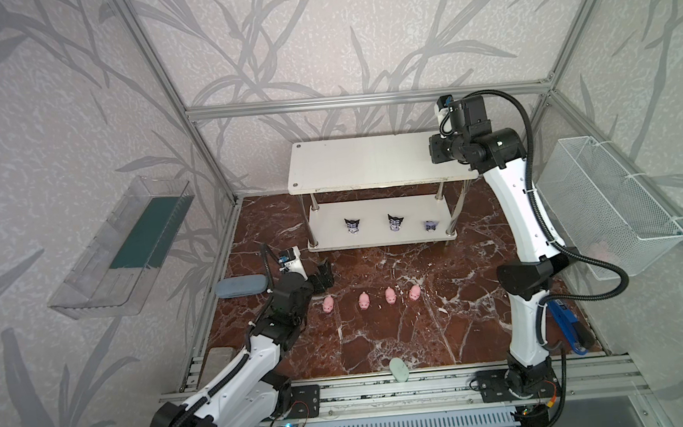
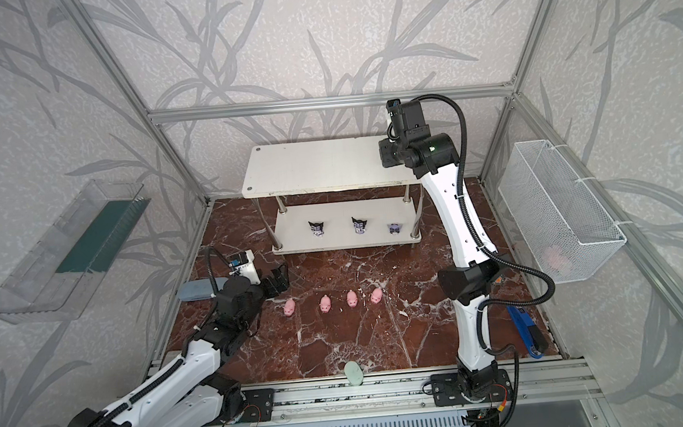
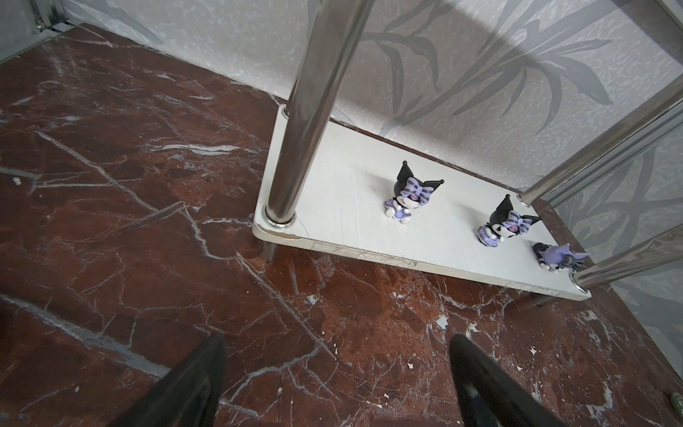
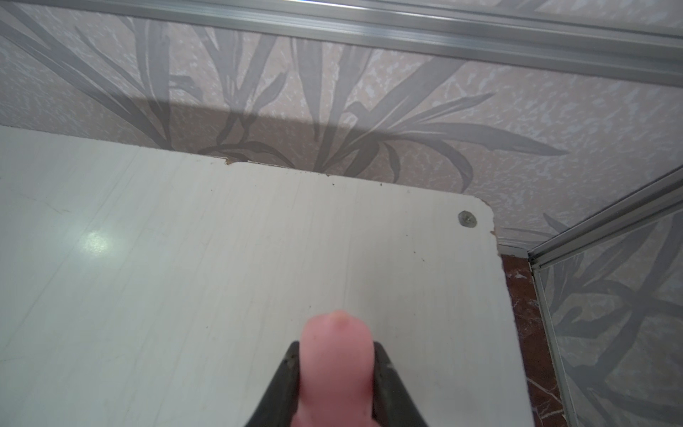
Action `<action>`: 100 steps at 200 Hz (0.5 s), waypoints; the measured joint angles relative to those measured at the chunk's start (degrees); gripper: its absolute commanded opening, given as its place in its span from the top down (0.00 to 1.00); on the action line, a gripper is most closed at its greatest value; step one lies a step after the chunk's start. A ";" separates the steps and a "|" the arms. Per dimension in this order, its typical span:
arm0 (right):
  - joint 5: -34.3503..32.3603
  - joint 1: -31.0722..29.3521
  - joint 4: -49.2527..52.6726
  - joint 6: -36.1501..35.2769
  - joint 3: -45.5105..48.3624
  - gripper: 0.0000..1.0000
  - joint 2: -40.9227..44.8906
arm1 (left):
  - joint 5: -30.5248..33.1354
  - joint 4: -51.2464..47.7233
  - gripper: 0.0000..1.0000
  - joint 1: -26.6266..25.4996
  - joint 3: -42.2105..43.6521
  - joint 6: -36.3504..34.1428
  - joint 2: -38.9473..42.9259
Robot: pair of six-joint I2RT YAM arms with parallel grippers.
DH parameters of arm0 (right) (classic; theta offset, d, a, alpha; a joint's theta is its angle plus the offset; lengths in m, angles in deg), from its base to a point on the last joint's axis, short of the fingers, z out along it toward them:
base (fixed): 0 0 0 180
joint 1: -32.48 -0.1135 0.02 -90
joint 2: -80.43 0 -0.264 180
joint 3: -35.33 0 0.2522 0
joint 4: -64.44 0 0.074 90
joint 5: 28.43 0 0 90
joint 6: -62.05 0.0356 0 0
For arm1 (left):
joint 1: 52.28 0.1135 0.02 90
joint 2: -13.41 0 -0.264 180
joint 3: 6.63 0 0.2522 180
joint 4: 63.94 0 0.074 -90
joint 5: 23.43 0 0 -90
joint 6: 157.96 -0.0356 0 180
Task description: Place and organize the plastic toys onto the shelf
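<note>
Pink and smooth, a small pig toy (image 4: 334,377) sits clamped in the right pincer (image 4: 336,348), whose raised arm bends over the bare white top board of the shelf (image 4: 184,277) near its corner screw (image 4: 467,219), while the left pincer (image 3: 337,339) gapes wide and empty, low over the marble surface (image 3: 111,222).

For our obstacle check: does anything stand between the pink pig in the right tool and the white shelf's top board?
Nothing visible. The right tool holds the small pink plastic pig over the bare white rectangular shelf top.
</note>
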 measured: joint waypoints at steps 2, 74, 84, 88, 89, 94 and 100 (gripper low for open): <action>0.04 0.04 0.17 0.02 -0.02 0.70 -0.07 | 0.00 0.00 0.08 0.00 0.00 0.02 -0.04; 0.31 1.03 -0.02 0.31 4.44 0.64 0.55 | -0.59 1.27 0.08 0.00 -0.02 0.35 -1.81; 0.26 1.07 -0.09 0.35 4.61 0.61 0.55 | -0.61 1.27 0.08 0.00 -0.02 0.37 -1.95; 0.26 1.09 -0.26 0.35 4.68 0.60 0.55 | -0.59 1.27 0.08 0.00 -0.02 0.37 -1.99; 0.28 1.11 -0.26 0.35 4.68 0.60 0.55 | -0.61 1.27 0.08 0.00 -0.02 0.35 -2.01; 0.26 1.16 -0.37 0.42 4.72 0.59 0.55 | -0.61 1.27 0.08 0.00 0.00 0.35 -2.03; 0.26 1.25 -0.44 0.44 4.79 0.58 0.55 | -0.61 1.27 0.08 0.00 -0.02 0.35 -2.10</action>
